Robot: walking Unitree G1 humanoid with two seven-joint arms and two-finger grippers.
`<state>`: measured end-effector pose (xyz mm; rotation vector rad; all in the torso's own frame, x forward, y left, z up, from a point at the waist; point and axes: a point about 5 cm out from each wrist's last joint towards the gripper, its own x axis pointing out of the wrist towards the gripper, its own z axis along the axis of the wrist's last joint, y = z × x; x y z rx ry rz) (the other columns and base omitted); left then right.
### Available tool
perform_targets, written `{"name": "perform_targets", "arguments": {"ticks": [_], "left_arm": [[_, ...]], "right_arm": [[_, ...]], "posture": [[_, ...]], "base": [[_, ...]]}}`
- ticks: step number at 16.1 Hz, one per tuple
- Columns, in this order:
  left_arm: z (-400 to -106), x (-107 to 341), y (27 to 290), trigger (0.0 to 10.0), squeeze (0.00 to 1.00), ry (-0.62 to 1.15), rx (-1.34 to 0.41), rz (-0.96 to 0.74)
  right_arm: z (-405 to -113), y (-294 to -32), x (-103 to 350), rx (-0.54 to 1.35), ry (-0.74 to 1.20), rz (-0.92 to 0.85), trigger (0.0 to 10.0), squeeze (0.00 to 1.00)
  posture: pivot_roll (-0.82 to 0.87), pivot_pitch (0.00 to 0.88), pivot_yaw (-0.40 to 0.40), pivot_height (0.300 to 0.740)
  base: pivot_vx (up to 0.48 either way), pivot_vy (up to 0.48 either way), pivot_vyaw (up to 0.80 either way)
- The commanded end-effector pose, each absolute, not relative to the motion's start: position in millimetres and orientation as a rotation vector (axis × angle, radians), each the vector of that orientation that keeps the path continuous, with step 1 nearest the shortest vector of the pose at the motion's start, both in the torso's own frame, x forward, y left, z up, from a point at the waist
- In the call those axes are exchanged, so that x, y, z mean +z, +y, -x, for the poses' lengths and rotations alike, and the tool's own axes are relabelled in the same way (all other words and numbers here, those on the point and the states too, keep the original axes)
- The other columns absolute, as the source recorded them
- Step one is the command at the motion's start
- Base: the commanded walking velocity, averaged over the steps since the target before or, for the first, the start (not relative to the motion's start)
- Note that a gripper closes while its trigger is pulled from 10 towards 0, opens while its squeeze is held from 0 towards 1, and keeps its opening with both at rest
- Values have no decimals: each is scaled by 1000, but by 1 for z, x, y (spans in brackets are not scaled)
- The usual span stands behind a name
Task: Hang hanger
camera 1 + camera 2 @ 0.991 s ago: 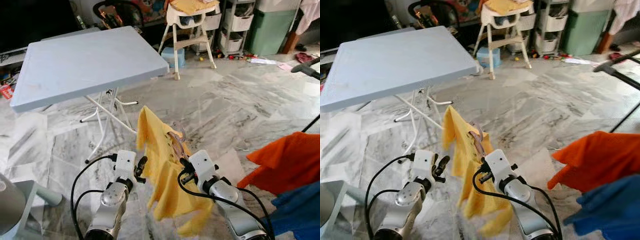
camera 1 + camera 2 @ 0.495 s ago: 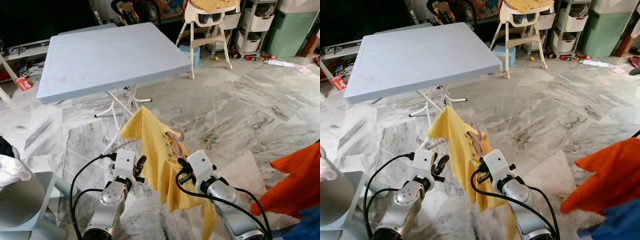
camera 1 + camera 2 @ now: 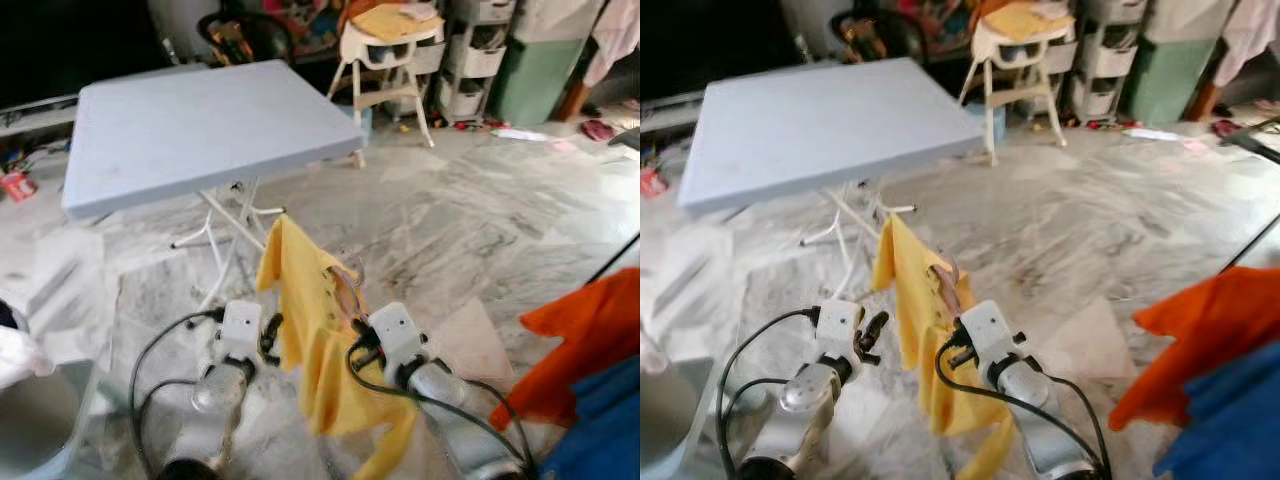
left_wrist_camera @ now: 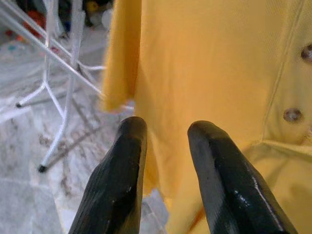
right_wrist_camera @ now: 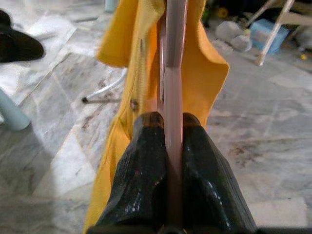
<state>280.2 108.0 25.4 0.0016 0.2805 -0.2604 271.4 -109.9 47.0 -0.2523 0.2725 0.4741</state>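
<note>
Two end effectors were up: the right end effector (image 5: 165, 146) pinched the pink hanger (image 5: 174, 58) carrying a yellow shirt (image 3: 320, 340) above the floor; the left end effector (image 4: 165, 146), spread, sat beside the cloth. Swinging fabric could slip off.

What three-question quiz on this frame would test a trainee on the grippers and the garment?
1. True or false: the right gripper is clamped on the pink hanger.
2. What does the left gripper hold?
A. a sleeve of the yellow shirt
B. nothing, its fingers are parted beside the shirt
C. a leg of the blue folding table
3. Fill in: the shirt on the hanger is ____ in colour.

Key: 1 true; 2 B; 3 yellow.
</note>
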Motion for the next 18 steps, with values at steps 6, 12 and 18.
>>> {"name": "perform_targets", "arguments": {"ticks": [6, 12, 18], "left_arm": [[-279, 23, 113, 10000, 0, 294, -261, -33], [-277, 22, 113, 10000, 0, 283, -274, -32], [-277, 24, 107, 10000, 0, 267, -311, -15]], "right_arm": [[-275, -102, 58, 471, 218, 239, 10000, 0], [-275, -103, 57, 474, 223, 242, 10000, 0], [-275, -104, 57, 472, 222, 244, 10000, 0]], "posture": [[-114, 0, 89, 740], [-109, 0, 80, 740], [-111, 0, 77, 740]], "base": [[0, 408, 0], [0, 0, 0], [0, 0, 0]]}}
